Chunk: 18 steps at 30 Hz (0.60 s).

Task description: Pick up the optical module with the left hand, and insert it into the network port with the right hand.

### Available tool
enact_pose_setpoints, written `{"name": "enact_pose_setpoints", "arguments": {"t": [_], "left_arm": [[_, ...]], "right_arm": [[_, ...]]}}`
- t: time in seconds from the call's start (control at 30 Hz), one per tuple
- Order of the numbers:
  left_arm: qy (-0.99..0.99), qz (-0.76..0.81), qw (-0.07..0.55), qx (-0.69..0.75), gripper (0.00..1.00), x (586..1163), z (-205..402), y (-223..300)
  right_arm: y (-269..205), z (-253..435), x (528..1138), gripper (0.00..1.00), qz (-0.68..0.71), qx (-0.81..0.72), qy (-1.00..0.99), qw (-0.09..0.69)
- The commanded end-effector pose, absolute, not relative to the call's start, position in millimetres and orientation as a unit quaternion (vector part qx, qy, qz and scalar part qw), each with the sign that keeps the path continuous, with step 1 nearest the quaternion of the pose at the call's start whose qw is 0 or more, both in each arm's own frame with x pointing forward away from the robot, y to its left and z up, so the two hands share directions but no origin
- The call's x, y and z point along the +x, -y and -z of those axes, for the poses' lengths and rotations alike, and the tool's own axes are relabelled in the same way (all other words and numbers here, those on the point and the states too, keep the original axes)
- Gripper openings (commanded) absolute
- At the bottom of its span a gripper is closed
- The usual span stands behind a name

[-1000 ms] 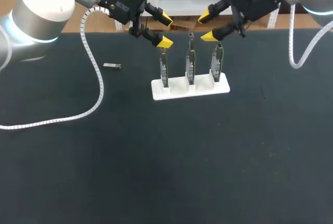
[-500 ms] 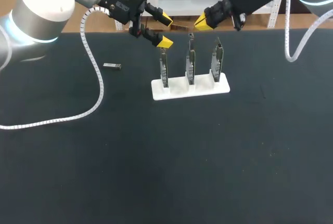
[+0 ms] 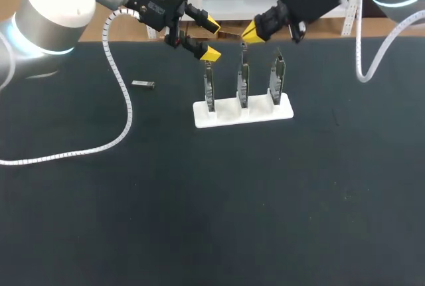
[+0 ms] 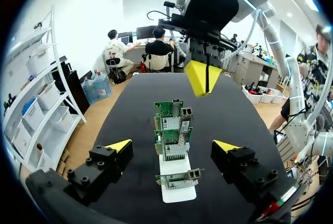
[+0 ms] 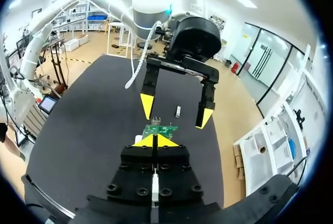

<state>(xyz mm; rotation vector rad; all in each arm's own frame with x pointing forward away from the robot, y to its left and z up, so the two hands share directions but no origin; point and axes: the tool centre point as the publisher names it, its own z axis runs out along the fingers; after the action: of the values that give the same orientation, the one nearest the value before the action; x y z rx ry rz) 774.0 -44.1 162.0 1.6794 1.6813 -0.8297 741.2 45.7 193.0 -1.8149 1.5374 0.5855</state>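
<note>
Left gripper: it (image 3: 208, 36) hung just above the leftmost card (image 3: 209, 88), fingers spread wide, nothing between them!
Right gripper: it (image 3: 253, 31) sat up over the top of the middle card (image 3: 244, 79), yellow tips pressed together, gripping nothing.
Module: it (image 3: 143, 84) lay flat on the table (image 3: 199, 200), out to the left of the stand and well apart from both grippers.
Stand: the white base (image 3: 226, 115) carried three cards upright in a row, the rightmost card (image 3: 276, 80) beyond the right gripper.
Cable: a white coiled cable (image 3: 123, 117) trailed from the left arm across the table, passing near the module.
Left wrist view: the cards stood in line ahead, between the spread fingers, and the right gripper's closed tips hung over the far cards.
Right wrist view: a card's green top edge showed just ahead of the closed tips, with the left gripper facing in, wide apart, and the module small on the table beyond.
</note>
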Motion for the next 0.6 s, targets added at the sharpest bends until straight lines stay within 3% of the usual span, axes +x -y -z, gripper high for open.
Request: {"name": "enact_pose_setpoints", "arguments": {"t": [0.03,0.6], "left_arm": [[-0.637,0.313,0.306,0.635,1.0,773.6,-162.4,44.3],[-0.637,0.313,0.306,0.635,1.0,773.6,-162.4,44.3]], "right_arm": [[-46.8,-187.8,744.4,0.0,-0.231,-0.697,-0.588,0.339],[-48.7,-180.0,745.7,0.0,-0.24,-0.695,-0.584,0.346]]}}
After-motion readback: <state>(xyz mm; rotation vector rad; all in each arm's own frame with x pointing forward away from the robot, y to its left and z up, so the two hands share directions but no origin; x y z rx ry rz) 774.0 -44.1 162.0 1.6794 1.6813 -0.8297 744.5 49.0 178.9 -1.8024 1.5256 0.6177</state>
